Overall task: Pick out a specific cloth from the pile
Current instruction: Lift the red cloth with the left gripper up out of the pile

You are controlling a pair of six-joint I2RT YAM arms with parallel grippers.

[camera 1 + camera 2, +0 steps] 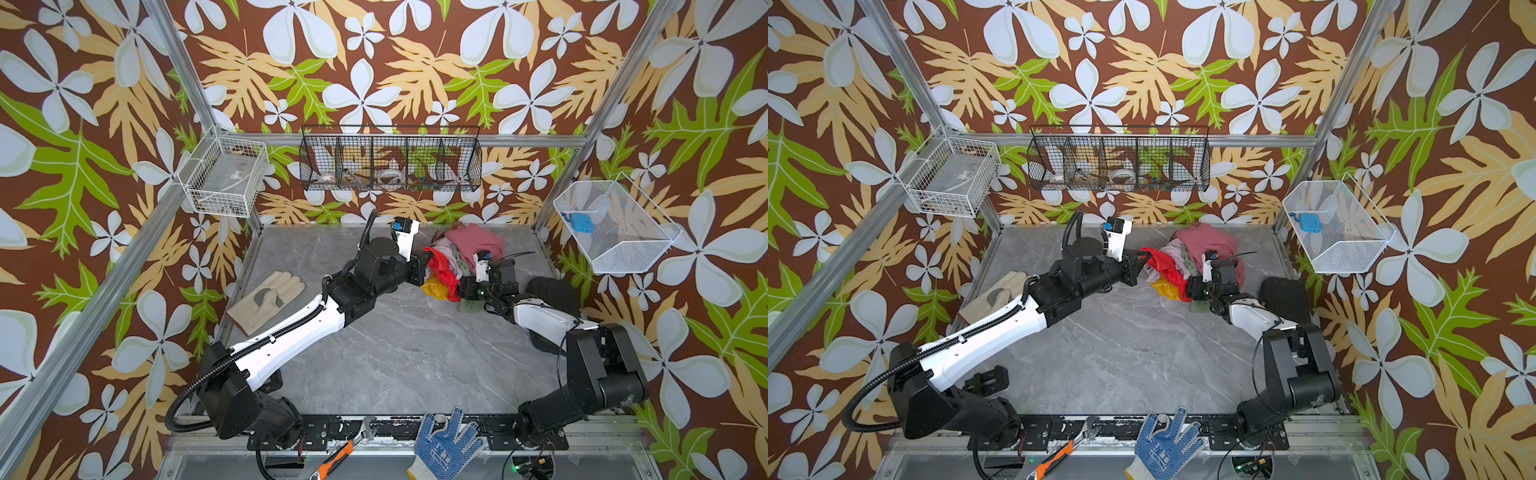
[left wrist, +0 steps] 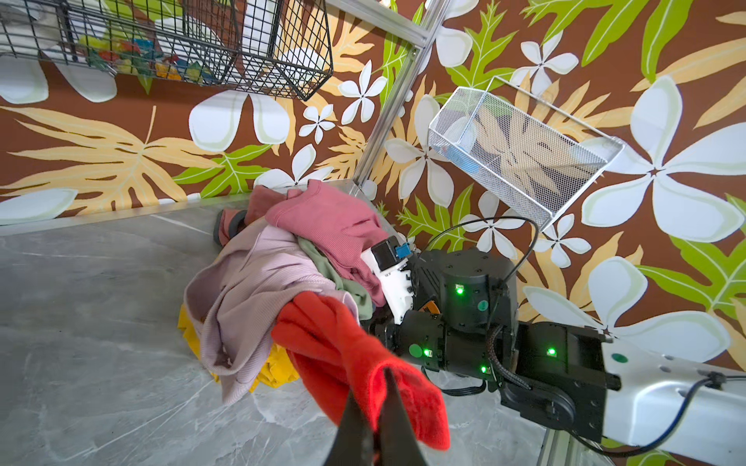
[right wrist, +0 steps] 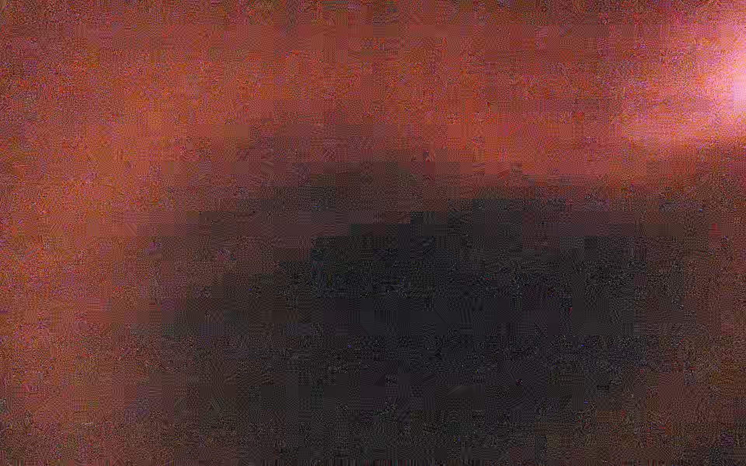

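A robot test cell – aluminium frame (image 1: pixel 183 83), leafy wallpaper backdrop (image 1: pixel 374 62); marble-look tabletop (image 1: pixel 395 353).

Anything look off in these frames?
Yes: the right wrist view is only a reddish-dark blur, with the right arm's claw buried in the heap of soft cloths. An orange-handled adjustable wrench and blue-dotted work glove lie on the front rail.

Left arm reached forward and toward the middle, hand raised high, wrist turned sideways. My left hand (image 2: pixel 377 407) was clamped tight on the red cloth (image 2: pixel 355 355), both fingers (image 2: pixel 397 419) pressed together through the fabric. Right arm was folded at the elbow, forearm angled inward. My right hand (image 1: pixel 465 286) was buried in the pile (image 1: pixel 469 245); its jaws were hidden, wrist view only a dark red blur.
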